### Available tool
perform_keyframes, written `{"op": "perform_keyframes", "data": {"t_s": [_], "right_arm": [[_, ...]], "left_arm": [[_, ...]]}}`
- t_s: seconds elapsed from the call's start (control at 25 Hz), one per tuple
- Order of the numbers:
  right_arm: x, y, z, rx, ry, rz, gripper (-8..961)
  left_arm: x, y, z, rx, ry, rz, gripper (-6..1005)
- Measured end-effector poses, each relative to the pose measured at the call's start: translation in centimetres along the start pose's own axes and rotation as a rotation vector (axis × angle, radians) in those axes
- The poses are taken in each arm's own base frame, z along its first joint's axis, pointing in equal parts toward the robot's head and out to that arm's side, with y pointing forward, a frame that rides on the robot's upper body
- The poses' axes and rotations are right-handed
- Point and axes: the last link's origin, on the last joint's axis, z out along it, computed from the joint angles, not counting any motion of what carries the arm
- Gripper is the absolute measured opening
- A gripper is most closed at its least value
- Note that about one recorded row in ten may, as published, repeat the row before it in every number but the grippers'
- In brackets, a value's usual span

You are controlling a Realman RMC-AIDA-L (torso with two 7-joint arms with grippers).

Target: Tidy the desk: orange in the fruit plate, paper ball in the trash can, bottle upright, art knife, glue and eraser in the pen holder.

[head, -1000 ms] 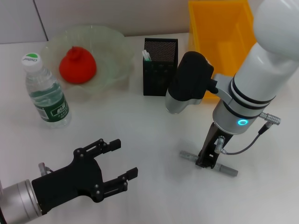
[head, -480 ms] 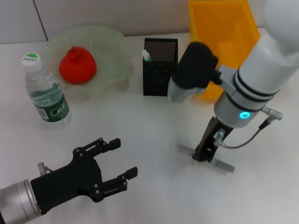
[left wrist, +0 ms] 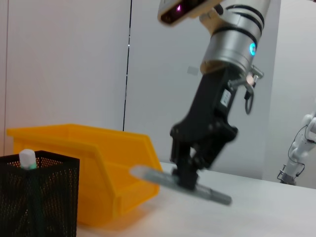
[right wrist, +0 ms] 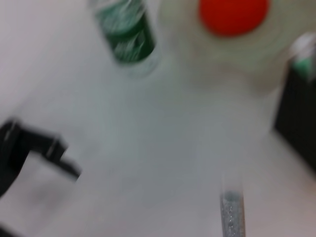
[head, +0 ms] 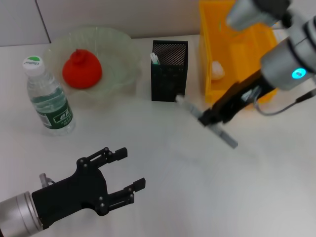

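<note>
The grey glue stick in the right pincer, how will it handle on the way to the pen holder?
The glue looks rigid, showing no sag. Pinched mid-length by the right pincer, it might pivot. Being round, it would probably roll if dropped beside the pen holder.

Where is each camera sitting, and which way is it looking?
Head: up high, looking down at the desk; shows left gripper and right gripper holding the glue.
Left wrist: low, looking across at the right gripper, trash can.
Right wrist: looks past the glue toward the orange.
All share the glue.
</note>
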Motion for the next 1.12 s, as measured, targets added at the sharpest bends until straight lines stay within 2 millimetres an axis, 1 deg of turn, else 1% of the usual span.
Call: {"op": "perform_keyframes", "data": {"t_s": [0.04, 0.08, 0.12, 0.16, 0.2, 0.24, 0.28, 0.32, 0.36, 0.4, 0.44, 0.48, 0.52, 0.56, 0.6, 0.64, 0.68, 0.72, 0.84, 0.88, 0.92, 0.96, 1.0, 1.04, 1.08, 1.12], "right_arm": [[0.0, -0.3, -0.7, 0.01, -0.034, 0.012, 136], [-0.1, -0.8, -2.0, 0.014, -0.108, 0.026, 136], [-0.1, -0.8, -2.0, 0.014, -0.108, 0.026, 135], [-0.1, -1.2, -3.2, 0.009, -0.185, 0.042, 135], [-0.1, -1.2, -3.2, 0.009, -0.185, 0.042, 135], [0.0, -1.4, -3.8, 0.006, -0.221, 0.051, 134], [0.1, -1.9, -4.9, 0.003, -0.296, 0.062, 134], [0.1, -1.9, -4.9, 0.003, -0.296, 0.062, 134], [0.2, -2.3, -5.9, -0.006, -0.392, 0.066, 134], [0.2, -2.3, -5.9, -0.006, -0.392, 0.066, 133], [0.4, -2.5, -6.5, -0.015, -0.452, 0.068, 133], [0.9, -3.1, -7.3, -0.041, -0.593, 0.076, 133], [0.9, -3.1, -7.3, -0.041, -0.593, 0.076, 133], [1.5, -3.7, -7.7, -0.054, -0.718, 0.072, 133], [1.5, -3.7, -7.7, -0.054, -0.718, 0.072, 133], [2.0, -4.1, -7.8, -0.058, -0.788, 0.065, 133], [3.2, -4.9, -7.6, -0.063, -0.932, 0.06, 132], [3.2, -4.9, -7.6, -0.063, -0.932, 0.06, 132], [4.7, -5.9, -7.0, -0.043, -1.093, 0.05, 132], [5.4, -6.4, -6.2, -0.014, -1.166, 0.048, 132], [5.4, -6.4, -6.2, -0.014, -1.166, 0.048, 132], [5.7, -6.8, -5.1, 0.02, -1.206, 0.048, 132], [5.7, -6.8, -5.1, 0.02, -1.206, 0.048, 131], [5.7, -6.9, -4.4, 0.037, -1.215, 0.041, 131], [5.5, -7.0, -3.1, 0.069, -1.227, 0.014, 131], [5.5, -7.0, -3.1, 0.069, -1.227, 0.014, 131]], "left_arm": [[0.0, 0.0, 0.0, -0.001, 0.0, 0.001, 773], [0.0, 0.0, 0.1, -0.002, 0.0, 0.002, 773], [0.1, -0.1, 0.1, -0.003, 0.001, 0.003, 773], [0.1, -0.1, 0.1, -0.004, 0.001, 0.003, 773], [0.1, -0.1, 0.2, -0.005, 0.001, 0.004, 773], [0.1, -0.1, 0.2, -0.005, 0.001, 0.004, 773], [0.1, -0.1, 0.2, -0.005, 0.002, 0.005, 773], [0.1, -0.1, 0.2, -0.005, 0.002, 0.005, 773], [0.2, -0.1, 0.2, -0.006, 0.002, 0.005, 773], [0.2, -0.1, 0.2, -0.006, 0.002, 0.005, 773], [0.2, -0.1, 0.2, -0.006, 0.003, 0.005, 773], [0.2, -0.1, 0.3, -0.006, 0.003, 0.005, 773], [0.2, -0.1, 0.3, -0.006, 0.003, 0.005, 773], [0.2, -0.1, 0.3, -0.006, 0.003, 0.006, 773], [0.2, -0.1, 0.3, -0.006, 0.003, 0.005, 773], [0.2, -0.1, 0.3, -0.006, 0.003, 0.005, 773], [0.2, -0.1, 0.3, -0.006, 0.003, 0.005, 773], [0.2, -0.1, 0.3, -0.006, 0.003, 0.005, 773], [0.2, -0.1, 0.3, -0.008, 0.004, 0.004, 773], [0.2, 0.0, 0.4, -0.012, 0.004, -0.001, 773], [0.2, 0.0, 0.4, -0.012, 0.004, -0.001, 773], [0.2, 0.0, 0.4, -0.016, 0.006, -0.003, 773], [0.3, 0.1, 0.4, -0.019, 0.009, -0.003, 773], [0.3, 0.1, 0.4, -0.022, 0.012, -0.004, 773], [0.4, 0.2, 0.4, -0.027, 0.015, -0.004, 773], [0.4, 0.2, 0.4, -0.027, 0.015, -0.004, 773]]}}
